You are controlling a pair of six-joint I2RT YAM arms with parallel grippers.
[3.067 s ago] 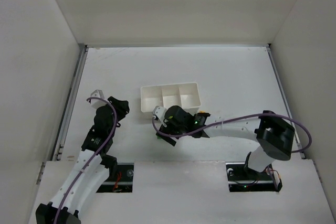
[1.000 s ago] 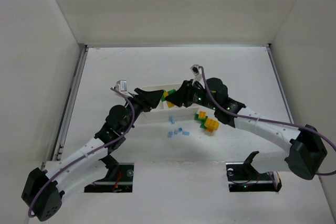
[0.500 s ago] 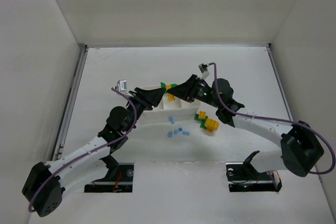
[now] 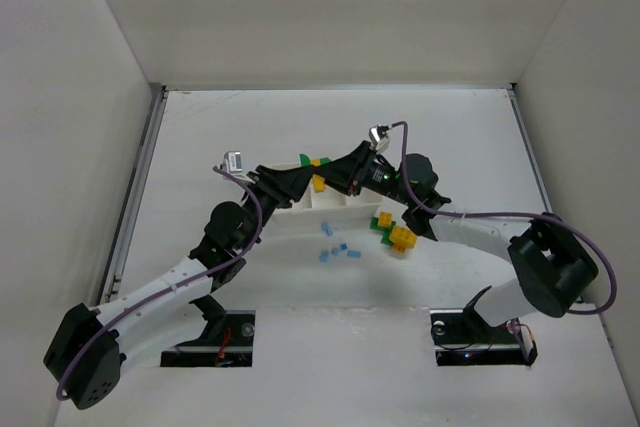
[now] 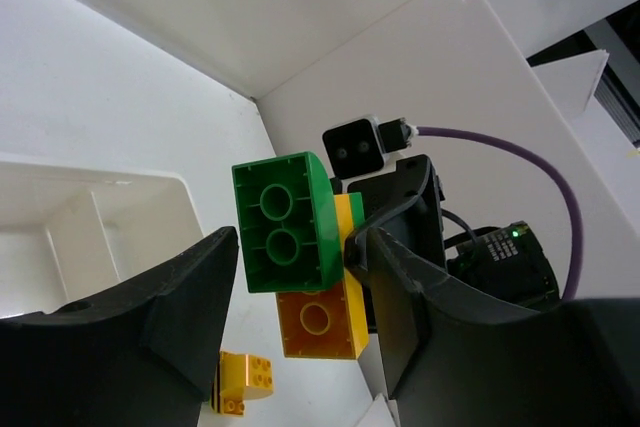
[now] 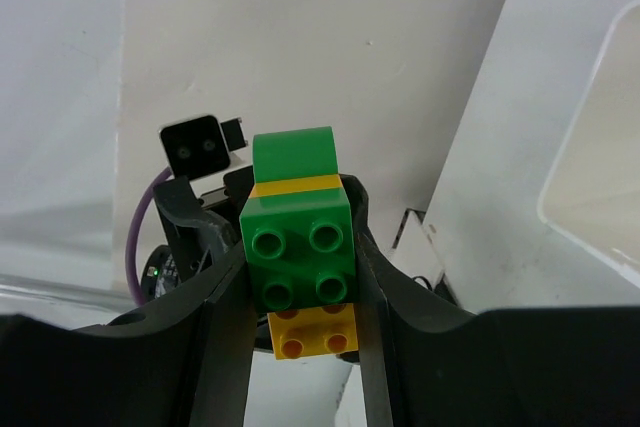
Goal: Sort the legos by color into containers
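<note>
A stack of legos [image 4: 314,161], green on yellow-orange, hangs above the white tray of containers [image 4: 335,215]. My right gripper [image 4: 328,173] is shut on it, and the right wrist view shows its pads squeezing the green brick [image 6: 297,257] with a yellow brick [image 6: 312,332] below. My left gripper [image 4: 300,179] faces it from the other side. In the left wrist view the left gripper [image 5: 295,242] stands open around the green brick [image 5: 285,222] and the orange brick [image 5: 320,322], with a gap at its left finger [image 5: 185,297].
Several light blue legos [image 4: 338,250] lie on the table in front of the tray. A green and yellow cluster [image 4: 395,231] sits to their right. A loose yellow piece [image 5: 240,382] shows below the left gripper. White walls enclose the table on three sides.
The right gripper has carried the stack a little toward the back and left. The left gripper's fingers are now closing around it.
</note>
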